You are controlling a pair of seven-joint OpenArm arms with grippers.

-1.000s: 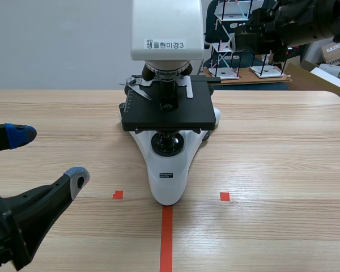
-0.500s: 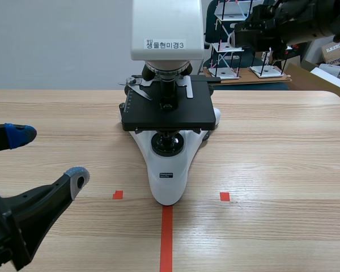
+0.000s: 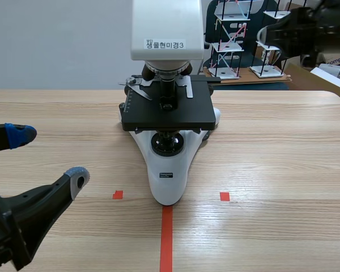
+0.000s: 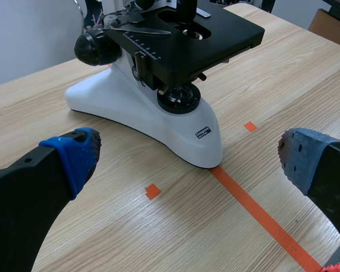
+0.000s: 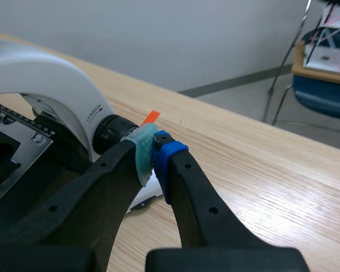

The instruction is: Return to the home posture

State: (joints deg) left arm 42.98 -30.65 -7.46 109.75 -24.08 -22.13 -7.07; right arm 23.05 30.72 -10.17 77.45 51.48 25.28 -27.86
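Your left tool (image 3: 48, 156) sits low, in front of the microscope (image 3: 169, 181) and off to its side, fingers wide apart, seemingly parked. Your right tool (image 5: 153, 154), pads together on nothing, hangs raised beside the microscope's head. Bringing it home likely remains.

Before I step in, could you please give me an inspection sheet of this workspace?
Surface: wooden table with orange-red tape marks.
Job's things: none to handle; a white microscope stands on the centre tape line.
Clutter: nothing seen.
End effectors: left end effector open, low over the near left of the table, holding nothing; right end effector shut on nothing, raised high at the far right.
Cables: nothing seen.
Surroundings: grey wall; white frame models behind the table; cardboard box at far right.
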